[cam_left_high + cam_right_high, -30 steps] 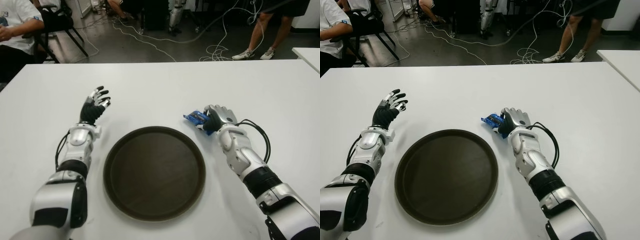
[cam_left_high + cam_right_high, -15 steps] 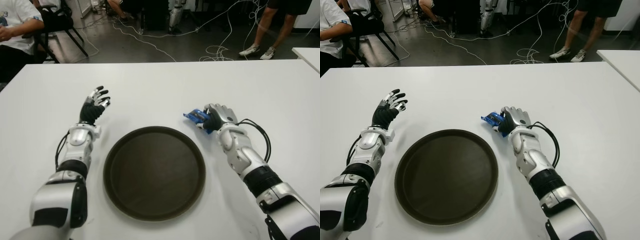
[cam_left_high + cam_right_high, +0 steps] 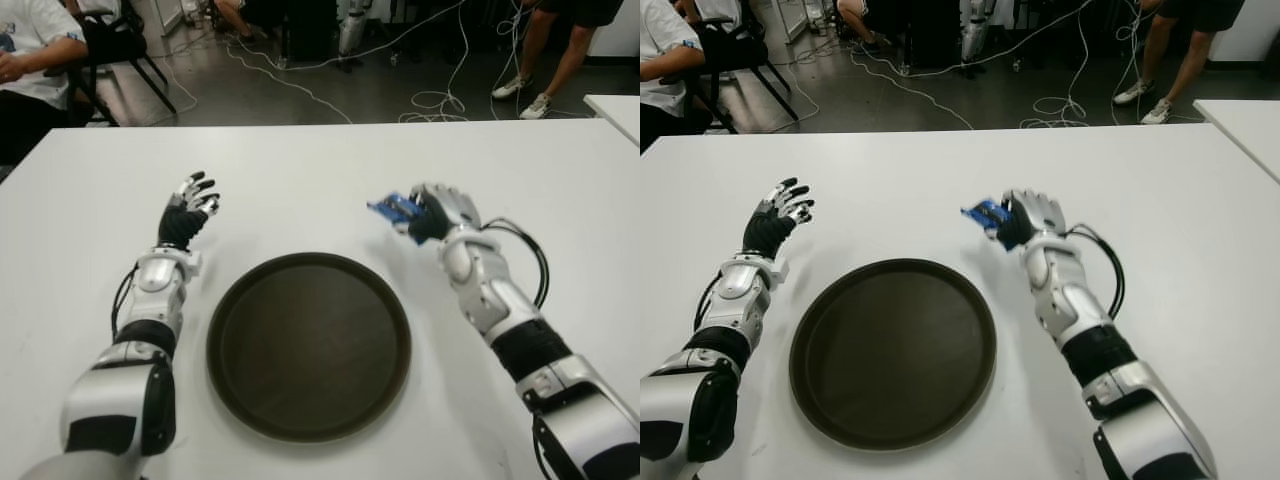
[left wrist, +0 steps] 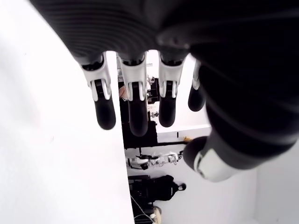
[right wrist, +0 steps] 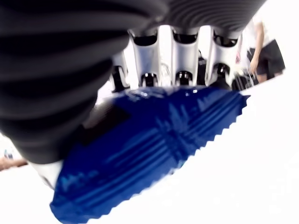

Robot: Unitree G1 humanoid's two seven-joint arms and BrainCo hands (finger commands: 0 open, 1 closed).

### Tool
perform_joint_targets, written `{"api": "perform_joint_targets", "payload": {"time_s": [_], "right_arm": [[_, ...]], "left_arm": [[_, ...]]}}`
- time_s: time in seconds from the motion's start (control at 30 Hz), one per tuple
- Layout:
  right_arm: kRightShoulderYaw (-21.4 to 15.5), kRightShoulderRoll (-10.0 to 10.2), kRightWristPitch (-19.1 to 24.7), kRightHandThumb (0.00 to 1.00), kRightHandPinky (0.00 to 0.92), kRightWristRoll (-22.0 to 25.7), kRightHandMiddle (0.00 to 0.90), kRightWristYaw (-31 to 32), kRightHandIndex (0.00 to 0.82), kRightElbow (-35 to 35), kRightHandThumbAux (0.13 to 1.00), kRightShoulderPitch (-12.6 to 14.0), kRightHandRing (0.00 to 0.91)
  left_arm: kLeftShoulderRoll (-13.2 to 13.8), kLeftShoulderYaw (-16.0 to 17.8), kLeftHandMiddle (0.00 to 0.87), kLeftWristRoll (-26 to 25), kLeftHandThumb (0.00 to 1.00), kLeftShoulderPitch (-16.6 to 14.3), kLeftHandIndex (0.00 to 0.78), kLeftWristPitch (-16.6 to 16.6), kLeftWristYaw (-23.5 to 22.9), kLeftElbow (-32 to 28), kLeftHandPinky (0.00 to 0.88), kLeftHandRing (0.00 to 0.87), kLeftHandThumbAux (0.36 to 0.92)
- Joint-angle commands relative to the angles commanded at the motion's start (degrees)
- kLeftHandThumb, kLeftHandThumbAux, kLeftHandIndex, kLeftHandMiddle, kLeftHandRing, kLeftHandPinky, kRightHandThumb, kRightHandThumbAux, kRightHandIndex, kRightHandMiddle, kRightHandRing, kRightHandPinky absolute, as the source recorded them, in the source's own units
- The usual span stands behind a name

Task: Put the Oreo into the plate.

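A small blue Oreo packet (image 3: 398,210) (image 5: 154,144) is held in my right hand (image 3: 430,212), whose fingers are shut on it. The hand and packet hang above the white table (image 3: 320,170), just beyond the far right rim of the round dark brown plate (image 3: 309,343). The plate holds nothing. My left hand (image 3: 188,208) shows to the left of the plate with its fingers (image 4: 133,109) spread and nothing in them.
The table's far edge (image 3: 330,126) borders a floor with cables. A seated person (image 3: 30,60) and a chair are at the far left, a standing person's legs (image 3: 540,60) at the far right. Another white table's corner (image 3: 615,105) shows at the right.
My right hand has lifted the Oreo packet off the table and carried it a little farther away. The left arm has not moved. The standing person's legs have shifted.
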Motion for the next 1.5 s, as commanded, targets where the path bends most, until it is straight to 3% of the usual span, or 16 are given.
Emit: {"api": "perform_joint_targets", "payload": {"time_s": [0.5,0.83,0.97,1.17,1.5], "right_arm": [[-2.79,-0.09,0.0,0.688,0.701,0.66,0.711,-0.32,0.43,-6.21,0.734,2.31,0.718],[-2.54,0.05,-0.58,0.687,0.707,0.3,0.715,-0.18,0.432,-8.16,0.733,3.5,0.724],[-1.01,1.25,-0.56,0.687,0.713,-0.56,0.721,-0.57,0.433,-9.12,0.733,4.78,0.731],[5.25,4.23,-1.19,0.69,0.726,-3.04,0.734,0.22,0.433,-13.11,0.732,8.73,0.741],[10.78,3.41,-5.21,0.691,0.697,-4.82,0.705,4.94,0.43,-15.2,0.732,9.85,0.712]], "left_arm": [[0.16,-0.91,0.178,1.02,0.162,-0.01,0.106,0.11,0.89,-0.06,0.189,0.18,0.723],[-0.21,-0.76,0.184,0.51,0.162,-0.02,0.107,0.32,1.08,-0.2,0.198,0.186,0.718],[-0.29,-0.74,0.184,0.53,0.161,-0.09,0.111,0.56,1.45,-0.19,0.202,0.188,0.727],[-0.37,-0.78,0.178,0.61,0.153,-0.11,0.105,0.55,1.83,-0.11,0.198,0.184,0.727],[-0.38,-1.09,0.182,1.02,0.142,-0.16,0.109,0.59,2.11,-0.12,0.199,0.186,0.717]]}}
